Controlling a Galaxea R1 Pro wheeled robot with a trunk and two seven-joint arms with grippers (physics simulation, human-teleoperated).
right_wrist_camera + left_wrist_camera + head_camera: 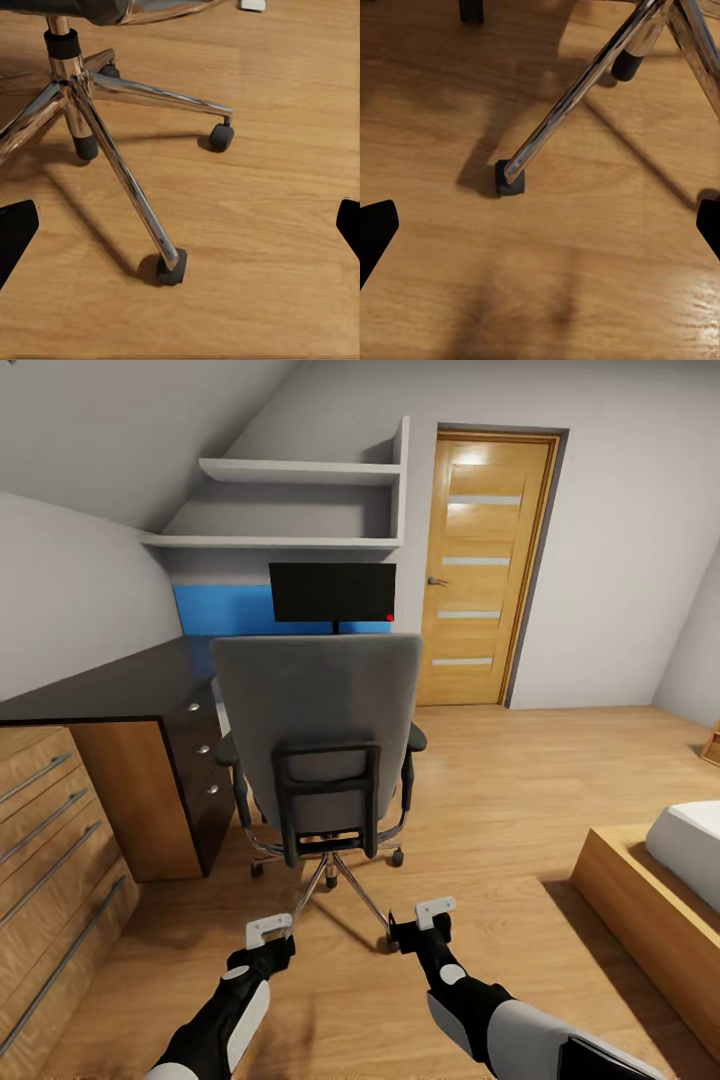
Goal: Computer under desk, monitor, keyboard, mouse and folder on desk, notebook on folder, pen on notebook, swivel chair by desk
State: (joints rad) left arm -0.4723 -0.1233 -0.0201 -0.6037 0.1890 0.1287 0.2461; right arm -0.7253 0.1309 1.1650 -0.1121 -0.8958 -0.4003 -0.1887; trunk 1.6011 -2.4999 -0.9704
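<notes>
The swivel chair [318, 730] stands in front of me with its grey back toward me, close to the desk [120, 680] with the glossy black top. The monitor [332, 592] stands on the desk behind the chair, before the blue back panel. The chair's back hides its seat. The folder, notebook, pen, keyboard, mouse and computer are hidden or out of view. My left gripper [268, 932] [540, 232] and right gripper [435, 913] [180, 232] hang open and empty low over the floor, just short of the chrome base [82, 97] and its casters [510, 178].
A black three-drawer cabinet [200, 760] sits under the desk beside the chair. A light-wood drawer chest [50, 860] lines the left. A low wooden bed frame [640, 900] is at the right. An oak door [490, 560] is beyond, with oak floor [520, 780] between.
</notes>
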